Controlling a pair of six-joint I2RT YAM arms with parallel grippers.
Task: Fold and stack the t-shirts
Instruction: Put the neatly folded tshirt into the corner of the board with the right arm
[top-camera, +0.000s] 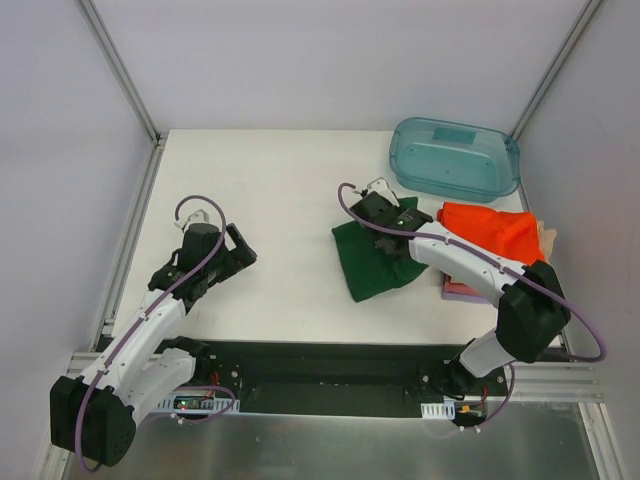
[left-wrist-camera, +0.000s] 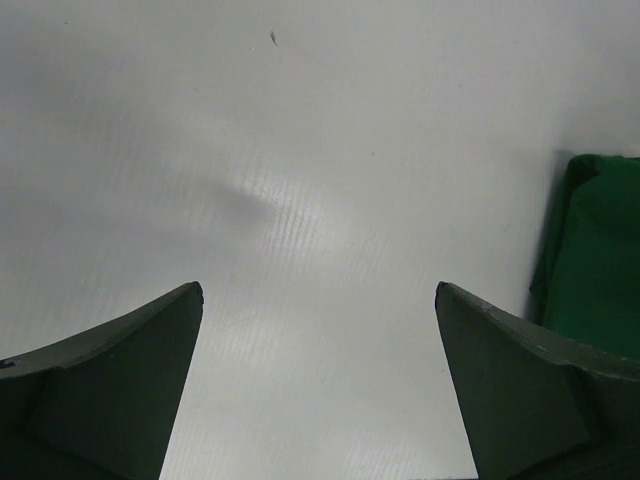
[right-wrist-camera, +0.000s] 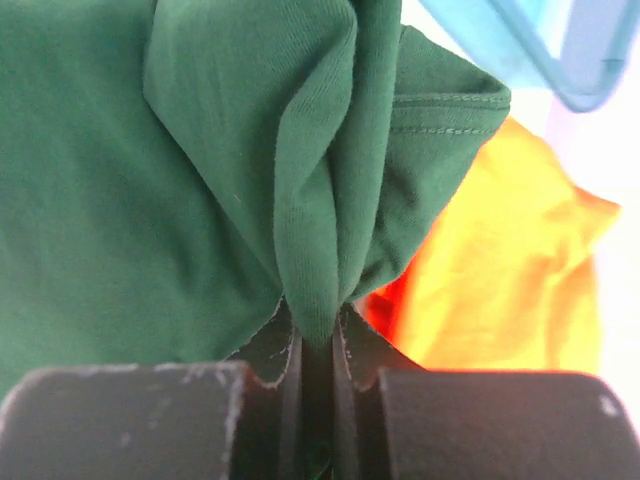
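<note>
The right end effector (top-camera: 383, 222) is clenched on a bunched fold of the dark green t-shirt (top-camera: 375, 270) at the middle right of the white counter (top-camera: 280, 190). The right wrist view shows its jaws pressed tight on a thin pleat of cloth (right-wrist-camera: 318, 300), and the rest of the shirt lies partly folded on the counter. The left end effector (top-camera: 240, 250) hangs released over bare counter well to the left, holding nothing.

Just right of the green shirt sits the stack. The bright orange t-shirt (top-camera: 490, 230) is on top, a sliver of the beige t-shirt (top-camera: 546, 235) shows at the far right edge, and a pink and a lavender t-shirt (top-camera: 462, 290) peek out at the near side under the right arm. Behind them, at the far right corner, stands the teal tub (top-camera: 455, 160).

The count is 5 shirts visible: 1 green, 1 orange, 1 beige, 1 pink and 1 lavender. There is also 1 tub, and 2 arms are at work.

The green shirt looks light, soft and limp. It should drape and sag from any single pinch, and it is neither slippery nor fragile. A hem or a folded edge seems the best hold, with layers gathered together so the fold does not fall open. A second grip at the opposite corner would likely keep it flat.
</note>
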